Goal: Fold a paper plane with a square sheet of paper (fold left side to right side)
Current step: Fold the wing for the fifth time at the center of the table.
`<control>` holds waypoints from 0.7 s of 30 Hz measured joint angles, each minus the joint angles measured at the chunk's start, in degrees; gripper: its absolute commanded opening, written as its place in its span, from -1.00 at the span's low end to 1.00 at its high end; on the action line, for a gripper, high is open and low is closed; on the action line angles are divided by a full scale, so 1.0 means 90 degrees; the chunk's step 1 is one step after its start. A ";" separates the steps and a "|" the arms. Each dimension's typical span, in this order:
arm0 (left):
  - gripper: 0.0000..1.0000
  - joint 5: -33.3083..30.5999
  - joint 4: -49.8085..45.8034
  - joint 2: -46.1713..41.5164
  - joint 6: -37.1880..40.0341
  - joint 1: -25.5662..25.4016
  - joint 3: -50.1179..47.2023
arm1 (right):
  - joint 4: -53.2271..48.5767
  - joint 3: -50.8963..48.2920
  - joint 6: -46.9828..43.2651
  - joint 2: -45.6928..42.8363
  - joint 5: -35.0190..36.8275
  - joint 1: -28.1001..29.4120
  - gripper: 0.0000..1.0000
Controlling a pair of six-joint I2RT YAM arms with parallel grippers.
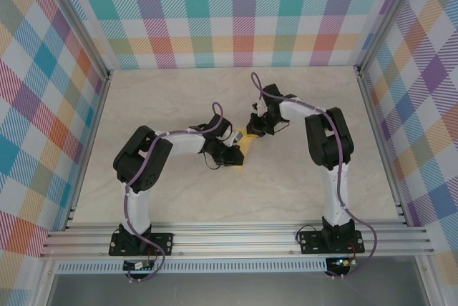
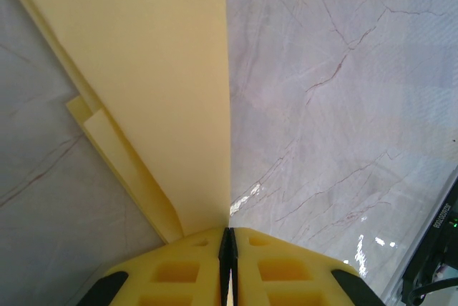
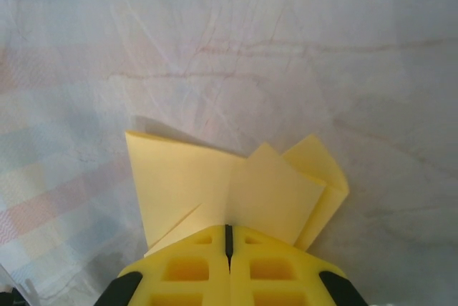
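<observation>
Paper point(image 2: 157, 70), plain yellow, folded into layered flaps

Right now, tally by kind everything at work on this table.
Folded yellow paper: 1
Grippers: 2, the left gripper and the right gripper, each shut on the paper
Total: 3

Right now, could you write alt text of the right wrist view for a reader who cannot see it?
The right gripper, yellow and closed at the bottom centre, pinches the near edge of the folded yellow paper. Its overlapping flaps spread upward and to both sides over the pale marbled table.
</observation>
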 measured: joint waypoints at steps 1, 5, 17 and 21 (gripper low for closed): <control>-0.78 -0.0002 0.0000 0.0000 0.0000 0.0000 0.0000 | 0.0012 0.0056 -0.0002 0.0036 0.0012 -0.0044 -1.00; -0.77 -0.0002 0.0000 0.0000 0.0017 -0.0005 0.0000 | 0.0024 0.0279 -0.0010 0.0172 0.0005 -0.0209 -0.99; -0.71 0.0015 0.0005 -0.0002 0.0041 -0.0041 0.0000 | -0.0194 0.0772 -0.0138 0.0461 0.0010 -0.0389 -0.96; -0.70 0.0053 -0.0005 -0.0012 0.0158 -0.0049 0.0000 | -0.0301 0.0971 -0.0172 0.0588 -0.0073 -0.0464 -0.94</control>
